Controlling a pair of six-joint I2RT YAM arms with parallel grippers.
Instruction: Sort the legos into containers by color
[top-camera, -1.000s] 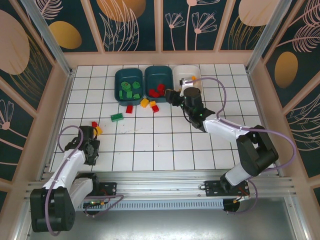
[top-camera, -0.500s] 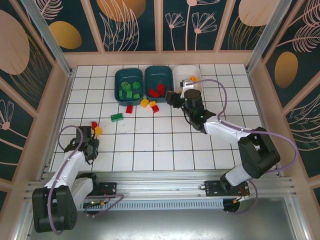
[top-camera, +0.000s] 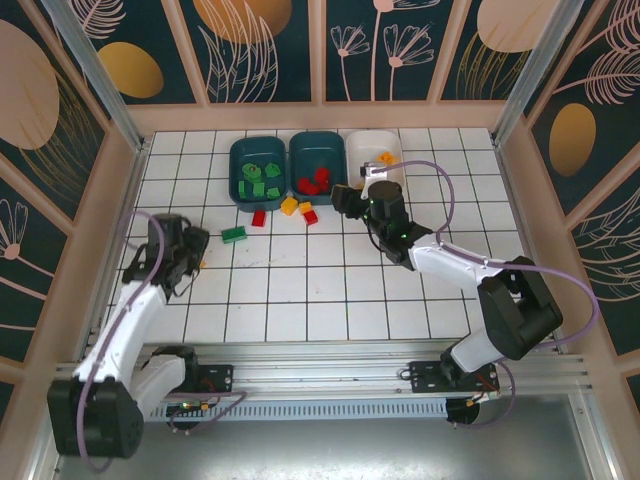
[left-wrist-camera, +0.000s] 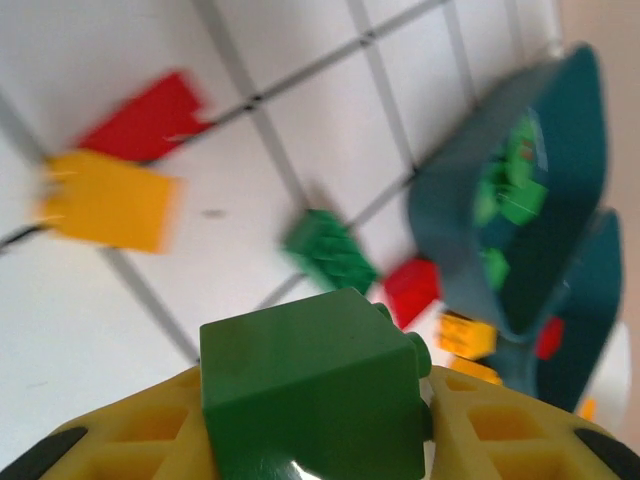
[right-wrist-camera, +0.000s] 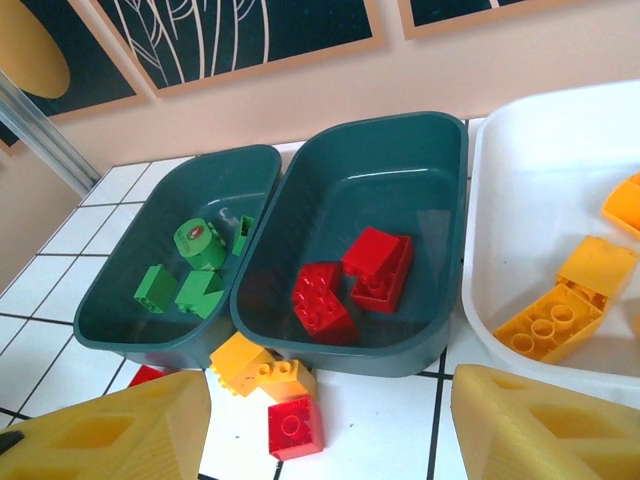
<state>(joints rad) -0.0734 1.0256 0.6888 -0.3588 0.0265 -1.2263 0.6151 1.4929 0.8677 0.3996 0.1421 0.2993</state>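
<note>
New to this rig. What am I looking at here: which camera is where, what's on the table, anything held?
Two robot arms are bolted at the near edge of a tiled table. One picture looks down from above and behind them; the other two come from a camera on each wrist, so the yellow wedges at the bottom are that arm's own fingers. Three tubs stand at the far side: the left tub holds green bricks, the middle tub red, the white tub yellow. A loose green brick and some red and yellow ones lie before them. The left end effector grips a chunky green brick; the right end effector is open and empty.
</note>
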